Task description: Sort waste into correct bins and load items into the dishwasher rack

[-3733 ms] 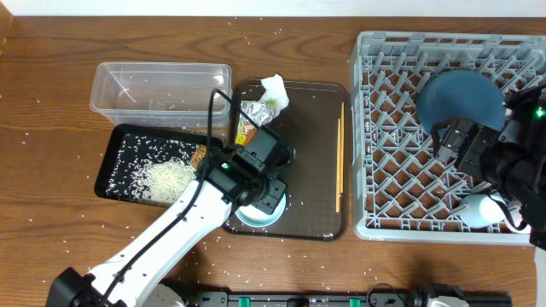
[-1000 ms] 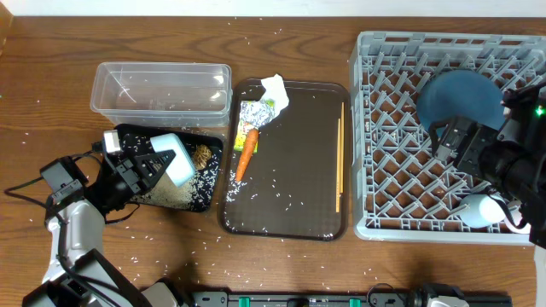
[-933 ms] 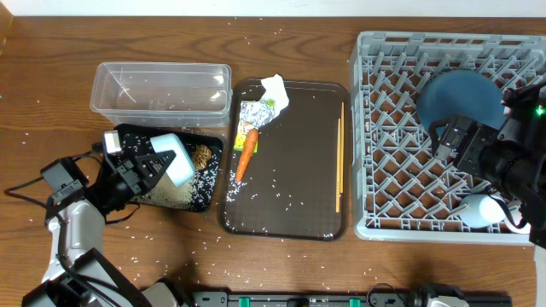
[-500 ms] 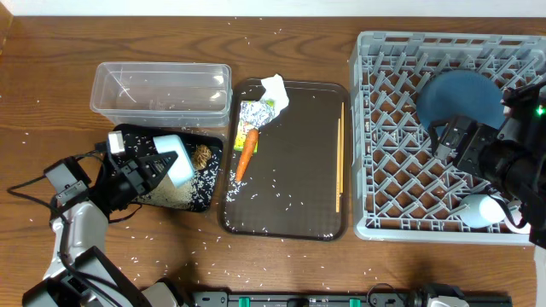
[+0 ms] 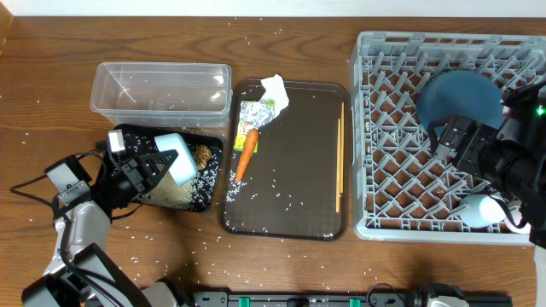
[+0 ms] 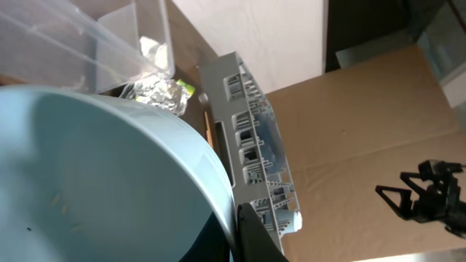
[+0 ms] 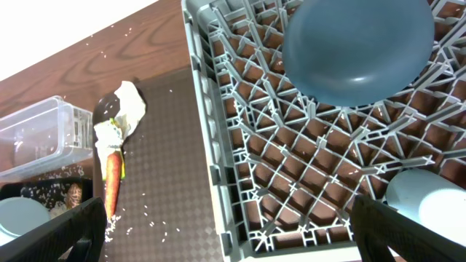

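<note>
The left fingers (image 5: 162,162) are clamped together on the rim of the small light-blue bowl (image 5: 177,159), which they hold above the shallow black tray (image 5: 119,175) at the left of the bench (image 5: 51,68). In the left wrist view the bowl's pale inside fills the near left. White rice (image 5: 166,194) lies heaped in the black tray, and a brown food lump (image 5: 203,155) sits at its right edge. Just beyond the tray, on the far side, stands the clear plastic tub (image 5: 162,85). To the right lies the dark brown serving tray (image 5: 299,183). At its far left corner are the crumpled white tissue (image 5: 275,89) and the green-yellow wrapper (image 5: 254,115), with the small carrot (image 5: 246,155) just nearer. Loose rice grains (image 5: 264,192) are scattered across it, and the wooden chopsticks (image 5: 340,158) lie along its right edge. At the far right of the bench stands the grey dishwasher rack (image 5: 375,223). The large blue bowl (image 5: 461,98) rests in its far part and the white bowl (image 5: 482,209) sits in its near right corner. The right fingers (image 5: 452,136) hang spread wide above the rack between the two bowls, holding nothing.
</note>
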{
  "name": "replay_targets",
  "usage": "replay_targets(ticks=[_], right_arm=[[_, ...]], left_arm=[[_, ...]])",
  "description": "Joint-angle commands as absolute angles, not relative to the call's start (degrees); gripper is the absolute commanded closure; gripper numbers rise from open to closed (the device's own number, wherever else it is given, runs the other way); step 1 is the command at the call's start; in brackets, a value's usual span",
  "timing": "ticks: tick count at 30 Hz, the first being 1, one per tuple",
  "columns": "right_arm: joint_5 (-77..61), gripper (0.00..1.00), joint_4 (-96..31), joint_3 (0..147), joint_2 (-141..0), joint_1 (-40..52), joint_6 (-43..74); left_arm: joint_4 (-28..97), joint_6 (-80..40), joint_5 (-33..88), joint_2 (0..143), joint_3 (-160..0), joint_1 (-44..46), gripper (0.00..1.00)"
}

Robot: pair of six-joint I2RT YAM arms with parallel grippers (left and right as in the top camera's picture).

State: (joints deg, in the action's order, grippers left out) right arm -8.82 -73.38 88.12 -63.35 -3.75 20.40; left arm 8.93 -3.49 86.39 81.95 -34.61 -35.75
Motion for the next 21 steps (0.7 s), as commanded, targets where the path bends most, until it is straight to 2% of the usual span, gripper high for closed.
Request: replay_targets(ticks=[1, 4, 9, 13, 15, 18, 21], right_arm=[[-9.28, 0.01, -73.32, 88.77, -63.33, -4.58, 20.75], [-9.26, 0.01, -73.43, 88.77, -63.33, -4.58, 20.75], [-9.26, 0.01, -73.08, 88.77, -63.33, -4.58, 20.75], [-9.28, 0.01, -72.88, 88.77, -63.33, -4.58, 20.78], [-9.30, 0.01, -73.12, 88.77, -63.33, -4.58, 20.75], [-9.28, 0.01, -73.93, 88.77, -63.29, -4.58, 20.73], [-9.26, 0.01, -74.22, 88.77, -63.20, -4.58, 19.90]], left_arm=[[7.77, -2.70, 89.76, 81.73, -33.85, -35.53, 0.94], [7.29, -7.31, 85.08, 81.76, -33.87, -35.55, 0.94], [2.00, -17.80, 88.27, 80.79, -34.30, -34.33, 0.94], [-8.51, -26.11, 88.33, 78.19, -35.38, -33.08, 0.94], [-15.62, -25.54, 90.13, 75.70, -35.11, -31.29, 0.94], [-8.71, -29.19, 81.80, 74.83, -33.45, -30.17, 0.94], [-9.47, -33.06, 84.49, 74.56, -33.45, -28.47, 0.94]])
